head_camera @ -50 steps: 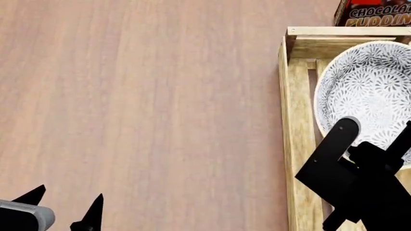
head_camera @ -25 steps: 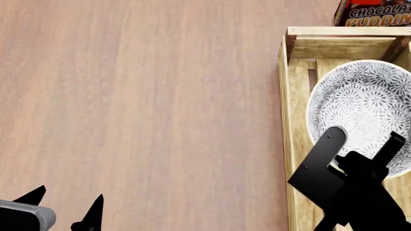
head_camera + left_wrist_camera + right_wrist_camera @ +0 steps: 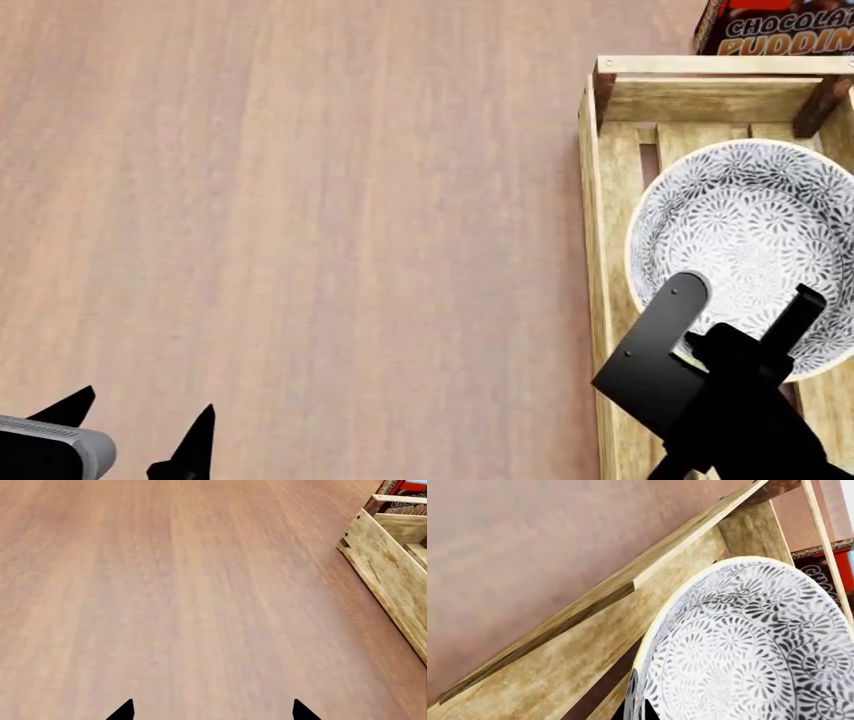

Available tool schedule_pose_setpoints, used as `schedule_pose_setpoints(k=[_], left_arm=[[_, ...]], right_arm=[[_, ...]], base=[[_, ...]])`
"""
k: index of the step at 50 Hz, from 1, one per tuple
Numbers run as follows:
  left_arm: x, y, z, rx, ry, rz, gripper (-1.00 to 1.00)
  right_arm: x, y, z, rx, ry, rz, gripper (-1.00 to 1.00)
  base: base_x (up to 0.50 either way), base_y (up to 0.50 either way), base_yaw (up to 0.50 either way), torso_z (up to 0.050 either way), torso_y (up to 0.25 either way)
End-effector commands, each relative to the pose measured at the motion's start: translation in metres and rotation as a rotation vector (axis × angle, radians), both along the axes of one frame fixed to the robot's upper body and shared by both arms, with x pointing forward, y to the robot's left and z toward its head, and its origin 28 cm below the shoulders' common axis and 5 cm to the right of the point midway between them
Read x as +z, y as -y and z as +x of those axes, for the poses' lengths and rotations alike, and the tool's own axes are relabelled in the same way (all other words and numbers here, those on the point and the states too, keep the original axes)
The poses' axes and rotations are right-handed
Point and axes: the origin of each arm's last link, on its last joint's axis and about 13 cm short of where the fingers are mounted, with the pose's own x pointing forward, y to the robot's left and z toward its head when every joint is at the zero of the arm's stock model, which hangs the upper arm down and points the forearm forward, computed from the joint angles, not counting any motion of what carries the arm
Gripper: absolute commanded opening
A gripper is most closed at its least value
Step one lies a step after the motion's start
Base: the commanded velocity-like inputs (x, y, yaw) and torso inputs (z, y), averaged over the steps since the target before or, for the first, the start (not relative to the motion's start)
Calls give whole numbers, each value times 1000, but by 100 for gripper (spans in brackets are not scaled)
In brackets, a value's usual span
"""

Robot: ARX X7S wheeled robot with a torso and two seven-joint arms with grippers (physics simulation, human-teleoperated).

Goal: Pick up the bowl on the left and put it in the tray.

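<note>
Tray (image 3: 610, 300) at far right of surface (image 3: 294, 220), long side running front to back. Bowl (image 3: 747, 240) within tray's bounds, over slats, near its far end. Right gripper (image 3: 738, 300) at bowl's near rim. Chocolate pudding box (image 3: 774, 28) just behind tray's far end. Left gripper (image 3: 140, 425) near front left, well apart from tray.

table (image 3: 294, 200): reddish-brown wood, fills the frame | tray (image 3: 607, 200) sits at right edge | pudding box (image 3: 781, 28) upper right corner
</note>
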Motion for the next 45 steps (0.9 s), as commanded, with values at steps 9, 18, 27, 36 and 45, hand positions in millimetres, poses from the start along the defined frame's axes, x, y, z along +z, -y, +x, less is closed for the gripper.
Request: schedule_pose_setpoints(k=[9,18,27,36,45], left_arm=[[0,0,0,1,-1,0,100],[0,0,0,1,-2,-1,100],[0,0,0,1,-3,-1,100],[0,0,0,4,-3,1,100],[2,1,-1,2,-1,2,100]], right_arm=[[-6,3,1,-13,-3,-18,100],[-7,4,1,-11,-7,-17,100],[-6,5,0,-14,-6,-16,100],[8,6,-11,-8,9,-16,100],[49,8,-36,8,72,-1,100]], base=[[0,0,0,0,0],[0,0,0,0,0],[0,0,0,0,0],[0,0,0,0,0],[0,0,0,0,0]])
